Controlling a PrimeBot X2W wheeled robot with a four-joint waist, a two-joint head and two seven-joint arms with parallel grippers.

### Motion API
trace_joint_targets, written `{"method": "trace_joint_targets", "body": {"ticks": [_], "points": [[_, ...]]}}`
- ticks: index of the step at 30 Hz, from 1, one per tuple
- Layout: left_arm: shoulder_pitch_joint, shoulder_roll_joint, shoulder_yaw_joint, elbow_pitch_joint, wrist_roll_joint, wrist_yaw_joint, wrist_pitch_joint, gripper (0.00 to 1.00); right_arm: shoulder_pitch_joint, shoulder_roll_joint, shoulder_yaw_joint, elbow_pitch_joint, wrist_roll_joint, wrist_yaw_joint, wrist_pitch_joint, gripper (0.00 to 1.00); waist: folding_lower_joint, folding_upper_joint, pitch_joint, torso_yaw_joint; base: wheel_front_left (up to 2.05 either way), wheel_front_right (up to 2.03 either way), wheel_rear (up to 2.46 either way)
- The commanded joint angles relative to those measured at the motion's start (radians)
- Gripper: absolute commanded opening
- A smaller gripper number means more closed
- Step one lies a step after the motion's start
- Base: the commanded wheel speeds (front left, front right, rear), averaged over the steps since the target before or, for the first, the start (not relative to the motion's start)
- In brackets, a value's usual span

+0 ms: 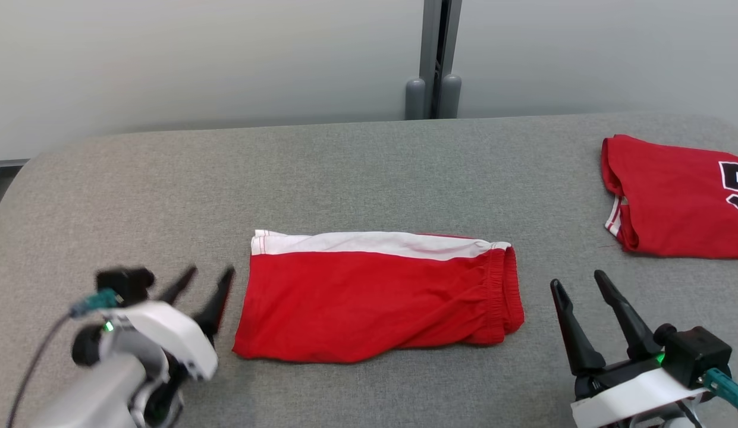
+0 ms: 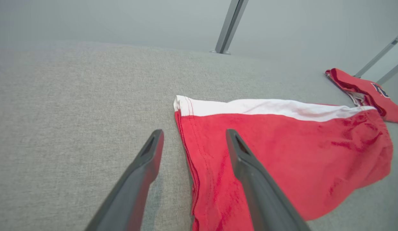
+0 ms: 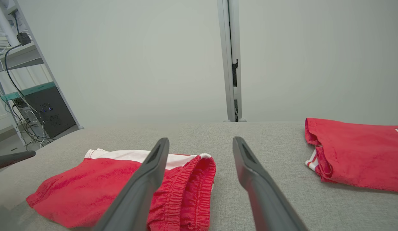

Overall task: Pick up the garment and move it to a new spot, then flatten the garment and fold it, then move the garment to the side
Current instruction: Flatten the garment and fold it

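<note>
- A pair of folded red shorts [image 1: 374, 303] of soft cloth, with a white band along the far edge and a gathered elastic waistband at the robot's right end, lies flat near the middle of the grey cloth-covered table [image 1: 345, 172]
- The left claw [image 1: 211, 272] is moving well above the table just beside the shorts' left hem, its two dark fingers spread apart and pinching nothing; it is a little blurred in the head view
- In the left wrist view the same left claw [image 2: 194, 133] points along the hem of the red shorts [image 2: 298, 147], one finger over bare table and the other over the red cloth; neither tip touches the cloth
- The right claw [image 1: 578, 279] hangs near the waistband end, clear of the cloth, fingers spread wide with nothing between them
- From the right wrist view the right claw [image 3: 200, 140] looks past the waistband of the red shorts [image 3: 89, 186]
- A second garment, a red jersey [image 1: 672, 196] with white trim and a dark printed mark, lies folded at the table's far right, well apart from the shorts
- Behind the table stand a pale wall [image 1: 196, 59] and an upright grey post [image 1: 433, 59]
</note>
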Motion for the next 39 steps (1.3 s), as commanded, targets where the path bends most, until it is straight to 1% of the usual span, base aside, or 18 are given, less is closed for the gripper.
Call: {"method": "trace_joint_targets", "body": {"ticks": [1, 6, 7, 9, 11, 13, 15, 16, 19, 20, 25, 28, 30, 34, 39], "points": [[-0.013, 0.006, 0.099, -0.028, 0.065, 0.019, -0.005, 1.0, -0.009, -0.005, -0.013, -0.007, -0.008, 0.0, -0.005, 1.0, 0.0, 0.0, -0.001, 0.007, 0.0, 0.0, 0.0], [0.095, -0.012, 0.4, -0.154, 0.308, 0.053, -0.005, 1.0, -0.017, 0.0, -0.045, -0.017, -0.019, 0.0, -0.005, 1.0, 0.0, 0.0, -0.007, 0.017, 0.0, 0.0, 0.0], [0.12, -0.023, 0.458, -0.181, 0.352, 0.056, -0.005, 1.0, -0.018, 0.001, -0.052, -0.017, -0.02, 0.0, -0.005, 1.0, 0.0, 0.0, -0.008, 0.018, 0.0, 0.0, 0.0], [0.18, -0.051, 0.568, -0.224, 0.429, 0.05, -0.005, 1.0, -0.018, 0.004, -0.063, -0.016, -0.02, 0.0, -0.005, 1.0, 0.0, 0.0, -0.011, 0.02, 0.0, 0.0, 0.0], [0.225, -0.072, 0.654, -0.26, 0.513, 0.048, -0.005, 1.0, -0.016, 0.008, -0.076, -0.015, -0.024, 0.0, -0.005, 1.0, 0.0, 0.0, -0.015, 0.021, 0.0, 0.0, 0.0], [0.268, -0.106, 0.737, -0.293, 0.581, 0.048, -0.005, 1.0, -0.012, 0.012, -0.087, -0.012, -0.026, 0.0, -0.005, 1.0, 0.0, 0.0, -0.019, 0.023, 0.0, 0.0, 0.0], [0.308, -0.13, 0.802, -0.319, 0.652, 0.041, -0.006, 1.0, -0.004, 0.016, -0.097, -0.009, -0.028, 0.0, -0.005, 1.0, 0.0, 0.0, -0.022, 0.025, 0.0, 0.0, 0.0], [0.308, -0.13, 0.802, -0.319, 0.652, 0.041, -0.006, 1.0, -0.004, 0.016, -0.097, -0.009, -0.028, 0.0, -0.005, 1.0, 0.0, 0.0, -0.022, 0.025, 0.0, 0.0, 0.0], [0.36, -0.175, 0.889, -0.351, 0.726, 0.03, -0.006, 1.0, 0.008, 0.023, -0.112, -0.005, -0.031, 0.0, -0.005, 1.0, 0.0, 0.0, -0.028, 0.026, 0.0, 0.0, 0.0], [0.376, -0.191, 0.921, -0.361, 0.742, 0.022, -0.006, 1.0, 0.011, 0.026, -0.114, -0.006, -0.032, 0.0, -0.005, 1.0, 0.0, 0.0, -0.029, 0.026, 0.0, 0.0, 0.0], [0.459, -0.256, 1.019, -0.396, 0.83, -0.015, -0.006, 1.0, 0.035, 0.043, -0.122, -0.011, -0.037, 0.0, -0.005, 1.0, 0.0, 0.0, -0.036, 0.025, 0.0, 0.0, 0.0], [0.505, -0.288, 1.05, -0.413, 0.883, -0.031, -0.006, 1.0, 0.048, 0.05, -0.127, -0.012, -0.036, 0.0, -0.005, 1.0, 0.0, 0.0, -0.038, 0.025, 0.0, 0.0, 0.0], [0.533, -0.311, 1.075, -0.435, 0.915, -0.03, -0.006, 1.0, 0.058, 0.055, -0.126, -0.011, -0.036, 0.0, -0.005, 1.0, 0.0, 0.0, -0.04, 0.023, 0.0, 0.0, 0.0], [0.591, -0.353, 1.108, -0.467, 0.965, -0.045, -0.006, 1.0, 0.073, 0.066, -0.129, -0.005, -0.032, 0.0, -0.005, 1.0, 0.0, 0.0, -0.042, 0.021, 0.0, 0.0, 0.0], [0.635, -0.392, 1.145, -0.489, 0.999, -0.053, -0.006, 1.0, 0.084, 0.074, -0.127, 0.005, -0.028, 0.0, -0.005, 1.0, 0.0, 0.0, -0.045, 0.016, 0.0, 0.0, 0.0]]}}
